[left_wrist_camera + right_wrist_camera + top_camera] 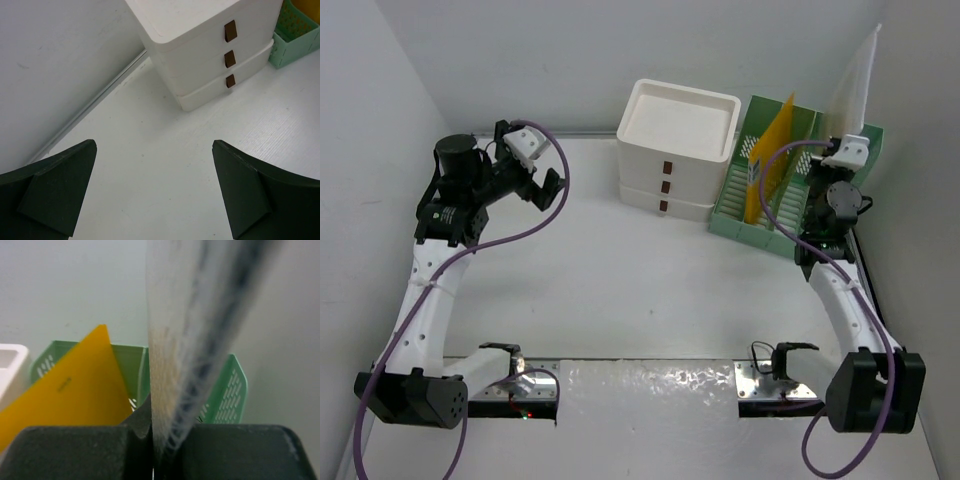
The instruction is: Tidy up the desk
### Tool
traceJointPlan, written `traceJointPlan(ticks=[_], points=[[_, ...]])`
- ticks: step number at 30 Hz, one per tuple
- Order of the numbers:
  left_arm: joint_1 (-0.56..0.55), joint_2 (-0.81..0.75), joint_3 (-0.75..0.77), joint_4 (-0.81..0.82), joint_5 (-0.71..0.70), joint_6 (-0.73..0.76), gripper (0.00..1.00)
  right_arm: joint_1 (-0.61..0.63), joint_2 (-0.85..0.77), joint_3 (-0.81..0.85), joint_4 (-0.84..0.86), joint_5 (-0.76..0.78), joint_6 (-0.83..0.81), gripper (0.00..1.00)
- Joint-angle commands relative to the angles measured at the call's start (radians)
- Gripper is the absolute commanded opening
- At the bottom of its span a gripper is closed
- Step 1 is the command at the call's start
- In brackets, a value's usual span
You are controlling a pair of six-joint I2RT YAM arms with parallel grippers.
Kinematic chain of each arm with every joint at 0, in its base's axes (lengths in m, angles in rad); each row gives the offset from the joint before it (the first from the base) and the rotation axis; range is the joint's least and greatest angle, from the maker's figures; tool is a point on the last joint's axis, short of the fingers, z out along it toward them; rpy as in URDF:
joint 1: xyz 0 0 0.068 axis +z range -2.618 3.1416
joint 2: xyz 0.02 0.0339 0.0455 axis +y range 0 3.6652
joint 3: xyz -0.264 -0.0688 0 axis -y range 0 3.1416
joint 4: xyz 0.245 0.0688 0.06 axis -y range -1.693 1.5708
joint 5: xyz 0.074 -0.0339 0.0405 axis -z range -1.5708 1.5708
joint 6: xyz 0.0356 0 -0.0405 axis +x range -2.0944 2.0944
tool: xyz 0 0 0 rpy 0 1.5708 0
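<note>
The desk is a large white tabletop. A green slotted file rack stands at its back right with a yellow folder in it. My right gripper is shut on a translucent white folder, held upright over the rack's right end. In the right wrist view the folder rises blurred from between my jaws, with the yellow folder to its left. My left gripper is open and empty above the back left of the desk.
A white three-drawer box stands at the back centre, left of the rack; it also shows in the left wrist view. White walls close in on the left, back and right. A metal rail runs along the desk's back edge.
</note>
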State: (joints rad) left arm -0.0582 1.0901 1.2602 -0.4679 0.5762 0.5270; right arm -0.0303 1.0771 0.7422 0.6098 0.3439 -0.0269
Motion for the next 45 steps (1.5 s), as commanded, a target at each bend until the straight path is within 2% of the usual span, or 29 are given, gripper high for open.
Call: traceJointPlan(ticks=[1,3,7,12,13,14,15,16,18,19,23,24,29,32,35,37,45], points=[[0.000,-0.012,-0.007,0.032,-0.010,0.014,1.00,-0.037,-0.006,-0.053,0.261,-0.052,0.058,0.00],[0.001,-0.009,-0.015,0.035,-0.010,0.013,1.00,-0.046,0.003,-0.082,0.281,-0.065,0.073,0.00],[0.000,-0.007,-0.021,0.049,-0.007,0.004,1.00,-0.060,0.038,-0.196,0.427,-0.056,0.119,0.00],[0.000,-0.012,-0.021,0.040,-0.009,0.005,1.00,-0.063,0.087,-0.251,0.485,-0.059,0.168,0.00],[0.000,-0.012,-0.024,0.037,-0.013,0.007,1.00,-0.065,0.090,-0.259,0.487,-0.062,0.171,0.06],[0.000,-0.012,-0.025,0.037,-0.015,0.007,1.00,-0.065,0.089,-0.265,0.485,-0.063,0.171,0.17],[-0.002,-0.013,-0.027,0.038,-0.024,0.007,1.00,-0.063,0.084,-0.276,0.478,-0.071,0.171,0.54],[0.000,-0.012,-0.028,0.038,-0.029,0.005,1.00,-0.065,0.070,-0.276,0.467,-0.075,0.171,0.73],[0.000,-0.010,-0.036,0.044,-0.044,-0.005,1.00,-0.063,0.047,-0.247,0.359,-0.089,0.159,0.95],[0.000,-0.009,-0.038,0.051,-0.059,-0.012,1.00,-0.063,0.032,-0.225,0.303,-0.086,0.156,0.99],[0.000,-0.009,-0.059,0.100,-0.171,-0.120,1.00,-0.063,-0.098,-0.106,-0.080,-0.056,0.221,0.99],[0.000,-0.009,-0.065,0.126,-0.238,-0.142,1.00,-0.063,-0.127,-0.071,-0.237,-0.052,0.248,0.99],[0.000,-0.013,-0.145,0.172,-0.423,-0.213,1.00,-0.063,-0.387,-0.105,-0.667,-0.020,0.415,0.99],[0.000,-0.019,-0.208,0.176,-0.524,-0.216,1.00,-0.063,-0.524,-0.179,-0.761,-0.026,0.427,0.99],[0.001,-0.027,-0.287,0.195,-0.613,-0.214,1.00,-0.063,-0.693,-0.312,-0.913,0.032,0.465,0.99],[0.004,-0.032,-0.337,0.225,-0.671,-0.209,1.00,-0.063,-0.809,-0.375,-0.946,0.027,0.472,0.99],[0.038,-0.044,-0.591,0.371,-0.714,-0.196,1.00,-0.063,-1.062,-0.535,-1.052,0.027,0.478,0.99]])
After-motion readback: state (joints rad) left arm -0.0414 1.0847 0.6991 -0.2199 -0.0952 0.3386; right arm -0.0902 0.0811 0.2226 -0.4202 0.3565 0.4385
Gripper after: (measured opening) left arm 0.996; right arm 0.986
